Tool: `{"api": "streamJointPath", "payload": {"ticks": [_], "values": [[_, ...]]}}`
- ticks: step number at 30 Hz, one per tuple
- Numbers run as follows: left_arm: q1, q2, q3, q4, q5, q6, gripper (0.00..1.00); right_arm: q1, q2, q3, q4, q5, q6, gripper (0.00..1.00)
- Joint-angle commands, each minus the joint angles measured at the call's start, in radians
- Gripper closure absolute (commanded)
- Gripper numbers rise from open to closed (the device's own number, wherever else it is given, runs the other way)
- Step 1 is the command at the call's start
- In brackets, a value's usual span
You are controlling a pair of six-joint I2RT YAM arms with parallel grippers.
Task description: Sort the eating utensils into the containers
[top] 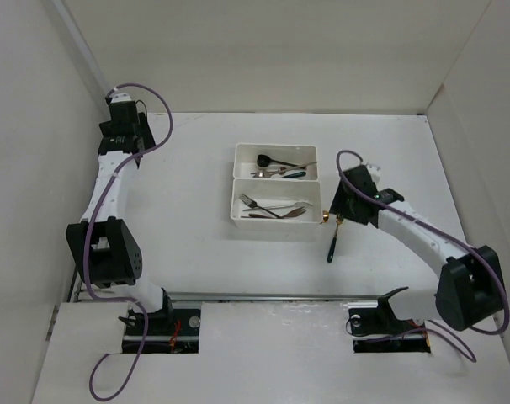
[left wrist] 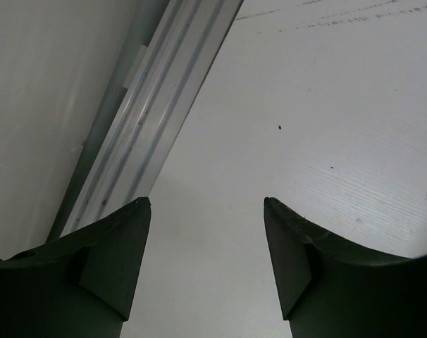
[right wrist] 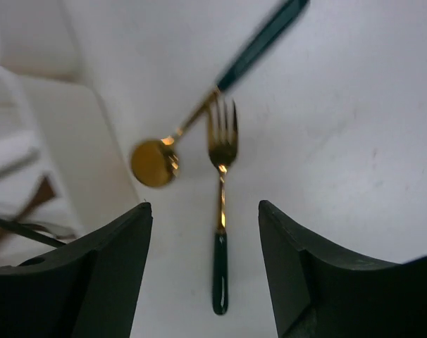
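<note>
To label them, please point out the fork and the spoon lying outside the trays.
Green-handled gold fork (right wrist: 221, 204): right wrist view, on its gold neck.
Green-handled gold spoon (right wrist: 231, 75): right wrist view, on its green handle.

a fork (right wrist: 221, 204) and a spoon (right wrist: 154, 163) showed polished gold-toned metal heads and glossy dark green handles on a matt white table (right wrist: 354, 141), faintly scuffed. the near tray (top: 272, 231) and far tray (top: 237, 160) looked like smooth white plastic. a rail (left wrist: 161, 113) appeared to be brushed satin-grey metal.

Bright diffuse light, faint soft shadows, right wrist view blurred, glare on gold spoon (right wrist: 154, 163)
</note>
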Motion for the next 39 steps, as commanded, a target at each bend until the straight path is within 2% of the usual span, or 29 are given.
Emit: {"api": "streamJointPath", "payload": {"ticks": [1,7,11,17,20,21,22,25,27,30,33,34,35,37,38,39], "values": [[0.004,0.011,0.039,0.02,0.027,-0.022,0.37,0.01,0.02,-0.046,-0.103,-0.068,0.215,0.34],[0.004,0.002,0.029,0.02,0.037,-0.022,0.37,0.01,0.069,-0.106,-0.125,-0.126,0.226,0.38],[0.004,-0.017,0.01,0.02,0.026,-0.022,0.37,0.01,0.127,-0.143,-0.051,-0.205,0.217,0.5],[0.004,-0.026,0.01,0.02,0.008,-0.013,0.37,0.079,0.241,-0.102,-0.07,-0.219,0.184,0.56],[0.004,-0.026,0.01,0.02,0.008,-0.013,0.37,0.079,0.25,-0.102,-0.07,-0.209,0.194,0.72],[0.004,-0.035,0.01,0.02,0.008,-0.013,0.37,0.079,0.25,-0.102,-0.07,-0.209,0.194,0.82],[0.014,-0.035,0.01,0.02,-0.002,-0.013,0.37,0.079,0.25,-0.102,-0.07,-0.209,0.194,1.0],[0.014,-0.035,0.01,0.02,-0.002,-0.013,0.37,0.069,0.226,-0.112,-0.085,-0.192,0.24,1.0],[0.014,-0.044,0.01,0.02,-0.002,-0.013,0.37,0.069,0.198,-0.102,-0.137,-0.119,0.266,1.0],[0.014,-0.044,0.01,0.02,-0.002,-0.013,0.37,0.069,0.102,-0.005,-0.203,0.092,0.255,1.0],[0.014,-0.044,0.001,0.02,-0.011,-0.013,0.37,0.069,0.011,0.111,-0.202,0.32,0.088,1.0],[0.014,-0.044,0.001,0.02,-0.011,-0.013,0.37,0.091,-0.001,0.188,-0.098,0.35,-0.014,1.0],[0.014,-0.044,0.001,0.02,-0.011,-0.013,0.37,0.113,-0.001,0.223,-0.044,0.384,-0.211,1.0],[0.014,-0.044,0.001,0.02,-0.011,-0.013,0.37,0.195,0.02,0.318,0.056,0.47,-0.397,1.0],[0.014,-0.044,0.001,0.02,-0.011,-0.013,0.37,0.225,0.037,0.34,0.162,0.47,-0.499,1.0],[0.014,-0.044,0.001,0.02,-0.011,-0.013,0.37,0.255,0.073,0.351,0.221,0.47,-0.711,1.0]]}}
